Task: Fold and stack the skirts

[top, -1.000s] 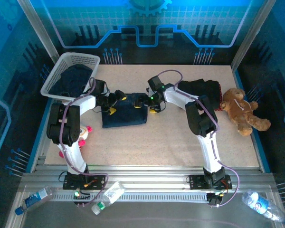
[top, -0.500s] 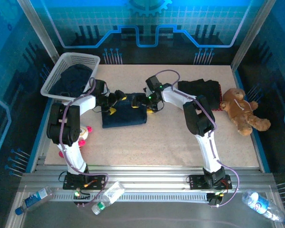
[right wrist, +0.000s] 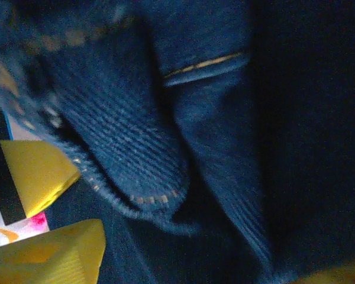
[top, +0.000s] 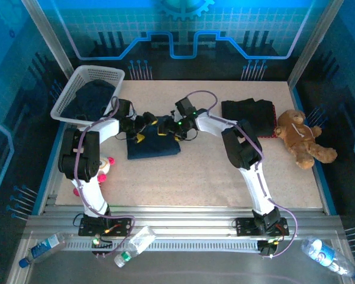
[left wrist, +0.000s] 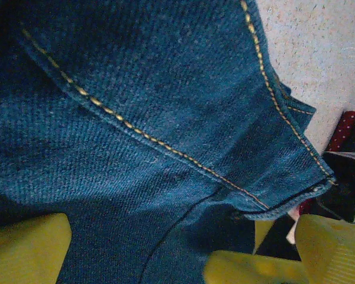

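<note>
A folded denim skirt (top: pixel 157 148) lies on the worktop (top: pixel 213 171) left of centre, and both arms reach to its far edge. The left gripper (top: pixel 141 129) sits at the far-left corner of the skirt and the right gripper (top: pixel 164 128) just beside it on the same edge, the two close together. In the left wrist view the left gripper (left wrist: pixel 177 254) has its yellow fingers (left wrist: pixel 23 248) spread wide over blue denim (left wrist: pixel 136 118) with orange stitching; a hemmed corner lies towards the right, and a sliver of red dotted cloth (left wrist: pixel 343 127) shows past it. In the right wrist view the right gripper (right wrist: pixel 195 266) has a rolled fold of denim (right wrist: pixel 118 136) between its fingers (right wrist: pixel 53 254); the jaws are not fully together, but I cannot tell whether they are pinching the cloth. A black skirt (top: pixel 248 109) lies folded at the far right, next to a teddy (top: pixel 299 141). A white basket (top: pixel 97 72) at the far-left corner holds more dark cloth (top: pixel 92 94). A plush toy (top: pixel 106 165) lies beside the left arm.
</note>
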Robot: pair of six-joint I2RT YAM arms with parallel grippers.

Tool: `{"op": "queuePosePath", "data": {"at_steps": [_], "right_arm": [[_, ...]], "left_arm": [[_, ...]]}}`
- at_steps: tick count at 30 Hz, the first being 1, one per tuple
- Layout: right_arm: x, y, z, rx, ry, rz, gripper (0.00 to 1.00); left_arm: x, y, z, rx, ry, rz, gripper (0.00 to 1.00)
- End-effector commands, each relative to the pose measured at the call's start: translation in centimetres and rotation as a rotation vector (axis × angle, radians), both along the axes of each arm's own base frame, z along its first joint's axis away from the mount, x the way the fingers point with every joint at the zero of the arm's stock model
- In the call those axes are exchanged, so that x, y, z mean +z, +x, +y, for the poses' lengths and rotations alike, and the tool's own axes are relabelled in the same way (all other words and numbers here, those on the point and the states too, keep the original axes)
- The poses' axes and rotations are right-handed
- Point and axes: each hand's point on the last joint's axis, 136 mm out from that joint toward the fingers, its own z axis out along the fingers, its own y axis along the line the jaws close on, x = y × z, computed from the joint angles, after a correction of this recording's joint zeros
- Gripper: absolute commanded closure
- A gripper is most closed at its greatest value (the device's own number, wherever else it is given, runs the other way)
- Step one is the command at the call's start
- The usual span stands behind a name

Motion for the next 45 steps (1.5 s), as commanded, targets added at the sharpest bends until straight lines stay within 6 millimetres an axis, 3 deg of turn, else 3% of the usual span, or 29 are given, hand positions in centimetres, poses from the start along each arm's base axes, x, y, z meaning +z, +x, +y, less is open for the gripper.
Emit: {"op": "queuePosePath", "data": {"at_steps": [1,3,5,7,10,14,17,22,28,33,34,40,41,45], "right_arm": [[-1.0,-2.6,3.4,0.087,0.076,0.048,0.34],[-1.3,-2.5,3.4,0.083,0.07,0.051,0.48],[-1.8,-2.2,2.6,0.048,0.028,0.045,0.72],[-2.1,-1.8,1.3,0.011,-0.03,0.03,0.88],[-1.4,-1.1,-0.8,0.022,-0.121,-0.033,1.0],[1.4,-0.8,-5.4,0.159,-0.336,-0.156,1.0],[3.3,-0.9,-10.1,0.278,-0.528,-0.199,1.0],[7.3,0.1,-16.9,0.38,-0.777,-0.272,1.0],[11.3,2.0,-21.4,0.395,-0.943,-0.286,1.0],[14.3,3.5,-24.3,0.37,-1.056,-0.313,1.0],[13.8,3.8,-24.6,0.369,-1.062,-0.299,1.0],[16.4,4.7,-25.1,0.278,-1.019,-0.356,1.0],[17.8,4.7,-25.3,0.251,-1.004,-0.385,1.0],[20.2,5.0,-25.5,0.201,-0.922,-0.444,1.0]], "left_arm": [[-3.9,-1.7,0.7,0.011,0.029,0.108,0.01],[-3.9,-1.7,0.7,0.011,0.028,0.107,0.01],[-3.9,-1.7,0.6,0.011,0.026,0.107,0.01],[-3.5,-1.7,0.6,0.011,0.017,0.102,0.01],[-0.5,-1.4,-0.2,0.002,-0.078,0.036,0.01],[6.0,-0.5,-0.2,0.008,-0.134,-0.133,0.01],[8.6,-0.5,1.3,0.044,-0.088,-0.19,0.01],[8.7,-1.0,3.1,0.077,0.003,-0.162,0.01],[7.7,-1.1,3.4,0.093,0.009,-0.122,0.01],[7.6,-1.0,3.5,0.101,0.012,-0.111,0.01],[7.6,-1.0,3.5,0.101,0.013,-0.109,0.01],[7.3,-0.8,3.5,0.106,0.009,-0.097,0.01],[7.2,-0.8,3.4,0.106,0.006,-0.095,0.01],[7.1,-0.7,3.3,0.102,0.004,-0.086,0.01]]}}
